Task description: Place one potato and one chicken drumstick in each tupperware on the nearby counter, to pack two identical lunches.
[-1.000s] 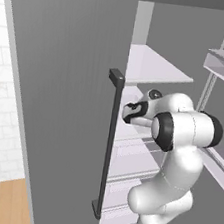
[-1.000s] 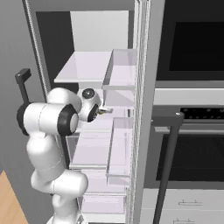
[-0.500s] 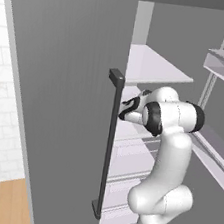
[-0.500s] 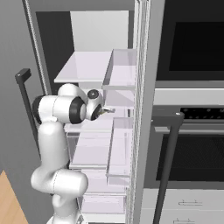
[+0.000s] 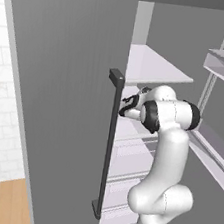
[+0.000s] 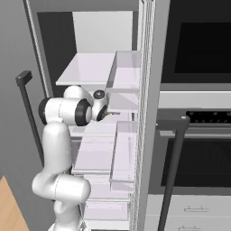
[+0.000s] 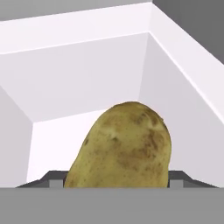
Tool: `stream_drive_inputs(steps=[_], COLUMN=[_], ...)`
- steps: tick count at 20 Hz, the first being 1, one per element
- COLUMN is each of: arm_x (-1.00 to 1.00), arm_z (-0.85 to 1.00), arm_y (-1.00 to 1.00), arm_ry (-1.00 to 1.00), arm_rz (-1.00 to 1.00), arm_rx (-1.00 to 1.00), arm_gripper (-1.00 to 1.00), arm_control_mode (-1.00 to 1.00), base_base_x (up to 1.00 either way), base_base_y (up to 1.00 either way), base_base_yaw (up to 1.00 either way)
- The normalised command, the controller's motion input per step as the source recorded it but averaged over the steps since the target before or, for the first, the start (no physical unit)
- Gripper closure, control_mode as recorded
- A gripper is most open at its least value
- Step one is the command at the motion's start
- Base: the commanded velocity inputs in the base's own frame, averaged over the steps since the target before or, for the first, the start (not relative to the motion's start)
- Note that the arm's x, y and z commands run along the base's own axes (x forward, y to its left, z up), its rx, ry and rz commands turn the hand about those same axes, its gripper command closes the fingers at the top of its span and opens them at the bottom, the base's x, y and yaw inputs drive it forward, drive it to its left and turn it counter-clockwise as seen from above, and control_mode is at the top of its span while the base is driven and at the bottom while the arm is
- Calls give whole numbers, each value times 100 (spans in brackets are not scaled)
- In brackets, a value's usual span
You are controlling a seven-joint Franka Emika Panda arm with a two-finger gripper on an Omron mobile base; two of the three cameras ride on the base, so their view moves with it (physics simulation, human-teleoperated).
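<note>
Kitchen with an open refrigerator [image 6: 106,67], the white arm reaching onto a middle shelf.

Grey fridge door [image 5: 61,92] with its dark bar handle [image 5: 109,144] stands open at the left side, and a black oven [image 6: 198,131] is built in at the right of the fridge. Pale shelves [image 6: 97,155] and clear drawers are stacked inside; the arm [image 5: 165,157] rises in front of them and bends toward the inside. The tool [image 5: 127,106] is at the level of a middle shelf, inside the fridge. In the hand view a brown potato [image 7: 122,146] is held very close, in front of a white compartment [image 7: 87,78], between the two dark fingertips [image 7: 50,178].
</note>
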Motion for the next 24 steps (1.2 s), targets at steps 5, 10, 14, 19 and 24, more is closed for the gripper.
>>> stream_drive_inputs(steps=[5, 10, 14, 19, 24], arm_x=[-100, -100, -100, -100, -100], arm_z=[-5, 22, 66, 71, 91], arm_y=[15, 0, 0, 0, 0], arm_ry=[-7, -14, -3, 0, 1], arm_rz=[0, 2, 4, 3, 2], arm_rx=[0, 0, 0, 0, 0], arm_gripper=[100, 100, 100, 100, 100], arm_control_mode=[-100, -100, -100, -100, -100], base_base_x=[0, 0, 0, 0, 0], base_base_y=[0, 0, 0, 0, 0], base_base_yaw=[0, 0, 0, 0, 0])
